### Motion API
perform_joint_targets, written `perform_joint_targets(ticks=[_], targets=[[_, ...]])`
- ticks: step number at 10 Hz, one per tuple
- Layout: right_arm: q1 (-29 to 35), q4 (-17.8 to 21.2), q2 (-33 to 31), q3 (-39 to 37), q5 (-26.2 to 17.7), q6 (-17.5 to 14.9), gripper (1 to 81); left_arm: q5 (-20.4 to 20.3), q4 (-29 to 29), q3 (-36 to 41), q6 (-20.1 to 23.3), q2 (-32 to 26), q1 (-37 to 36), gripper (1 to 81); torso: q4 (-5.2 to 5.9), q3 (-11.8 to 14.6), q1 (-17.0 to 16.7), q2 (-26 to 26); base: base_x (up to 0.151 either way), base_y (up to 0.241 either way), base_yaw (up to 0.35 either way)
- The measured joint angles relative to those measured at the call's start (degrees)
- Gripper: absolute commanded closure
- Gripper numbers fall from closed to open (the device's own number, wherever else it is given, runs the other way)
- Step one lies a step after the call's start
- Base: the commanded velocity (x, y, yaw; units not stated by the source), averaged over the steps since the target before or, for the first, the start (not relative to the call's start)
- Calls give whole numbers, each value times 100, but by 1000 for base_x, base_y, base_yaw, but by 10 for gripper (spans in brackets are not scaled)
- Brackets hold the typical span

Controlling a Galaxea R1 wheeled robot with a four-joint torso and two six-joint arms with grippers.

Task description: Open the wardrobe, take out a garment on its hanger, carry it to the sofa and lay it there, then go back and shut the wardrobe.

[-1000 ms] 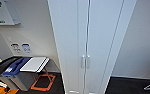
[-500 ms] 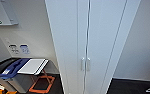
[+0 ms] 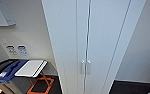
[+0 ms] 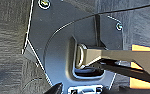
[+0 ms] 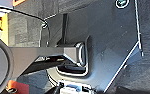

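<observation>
Directly ahead, the wardrobe [image 3: 96, 45] was found closed, its handles [image 3: 85, 67] set close together. Gripper states could not be determined; a mis-aimed reach was judged likely to catch both handles.

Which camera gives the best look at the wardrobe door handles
The head view: the wardrobe stands front on, doors shut, and the two handles sit side by side at the centre seam. The wrist views face the robot's own dark plate and dark floor instead.
</observation>
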Motion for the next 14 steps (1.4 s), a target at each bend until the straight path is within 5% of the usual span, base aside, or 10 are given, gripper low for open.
perform_joint_targets(ticks=[8,14], targets=[[272,-26,-21,278,-183,0,10,12,0,173,-1,-83,13,10,0,0,0,2,36,0,0],[1601,-61,-918,1985,-856,2,10,61,0,1937,-9,-1303,-667,10,0,-2,0,2,0,0,0]])
